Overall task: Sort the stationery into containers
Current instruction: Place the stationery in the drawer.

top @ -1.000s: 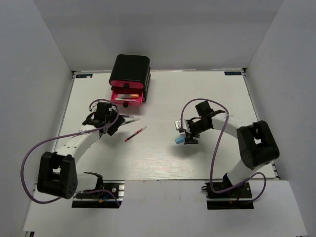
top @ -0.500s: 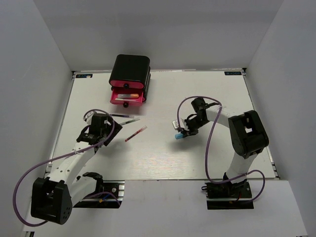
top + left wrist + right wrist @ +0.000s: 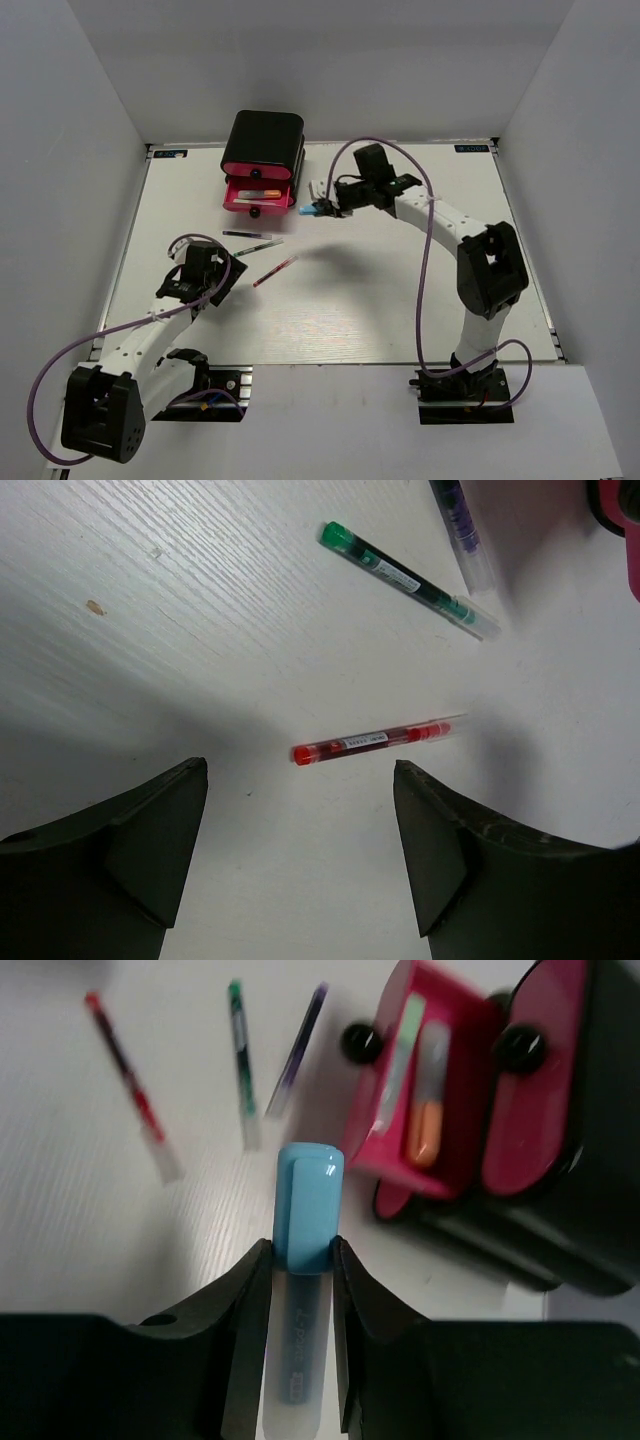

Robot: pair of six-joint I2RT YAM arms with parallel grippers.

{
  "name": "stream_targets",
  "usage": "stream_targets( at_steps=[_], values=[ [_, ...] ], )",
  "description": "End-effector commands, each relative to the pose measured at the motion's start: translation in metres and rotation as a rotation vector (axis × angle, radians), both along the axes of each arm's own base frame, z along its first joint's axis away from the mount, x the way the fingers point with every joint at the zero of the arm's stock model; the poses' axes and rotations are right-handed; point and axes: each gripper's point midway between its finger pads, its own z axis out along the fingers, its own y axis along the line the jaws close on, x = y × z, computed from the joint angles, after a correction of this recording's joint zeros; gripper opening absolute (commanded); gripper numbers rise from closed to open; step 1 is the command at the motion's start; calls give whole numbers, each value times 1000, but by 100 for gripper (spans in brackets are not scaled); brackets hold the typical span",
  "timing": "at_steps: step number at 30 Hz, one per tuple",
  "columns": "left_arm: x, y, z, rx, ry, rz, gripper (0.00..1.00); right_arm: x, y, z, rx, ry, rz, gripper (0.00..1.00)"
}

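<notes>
My right gripper [image 3: 318,208] is shut on a blue marker [image 3: 306,211], holding it just right of the open pink drawer [image 3: 258,195] of the black box of containers [image 3: 264,138]. In the right wrist view the blue marker [image 3: 308,1200] points out from the gripper [image 3: 302,1260] toward that drawer [image 3: 445,1030], which holds a mint marker [image 3: 400,1055] and an orange-grey one [image 3: 427,1125]. A red pen [image 3: 275,271], a green pen [image 3: 258,246] and a dark pen [image 3: 245,234] lie loose on the table. My left gripper [image 3: 300,770] is open and empty, short of the red pen [image 3: 375,740].
The white table [image 3: 400,300] is walled in by grey panels at the back and both sides. The box stands at the back left. The green pen [image 3: 410,580] and the dark pen [image 3: 462,525] lie between my left gripper [image 3: 220,277] and the box.
My right arm swung from mid-table to the back, carrying the blue marker up beside the open drawer. My left arm drew back toward the near left and its jaws widened.
</notes>
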Motion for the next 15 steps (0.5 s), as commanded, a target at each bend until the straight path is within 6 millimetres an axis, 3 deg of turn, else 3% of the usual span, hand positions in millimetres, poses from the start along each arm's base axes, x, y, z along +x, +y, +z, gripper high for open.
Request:
stream_targets(
  at_steps=[1,3,4,5,7,8,9,11,14,15],
  values=[
    [2,-2,1,-31,-26,15,85,12,55,36,187,59,-20,7],
    [2,-2,1,-31,-26,15,85,15,75,50,238,43,-14,7],
    [0,-2,3,-32,-28,15,85,24,84,71,305,12,-34,7],
    [1,-2,5,-34,-37,15,85,19,96,66,315,51,-32,7],
    [-1,-1,4,-34,-38,15,85,25,110,93,397,6,-44,7],
    [-3,-1,2,-32,-29,15,85,24,120,84,399,49,-53,7],
    [-3,-1,2,-32,-29,15,85,25,129,107,453,4,-43,7],
    [-4,-1,3,-32,-29,15,85,25,144,99,462,39,-44,7],
    [-5,1,4,-25,-31,21,85,29,155,109,522,-18,-42,7],
    [-7,2,5,-25,-31,21,85,31,158,102,520,-15,-43,7]
  ],
)
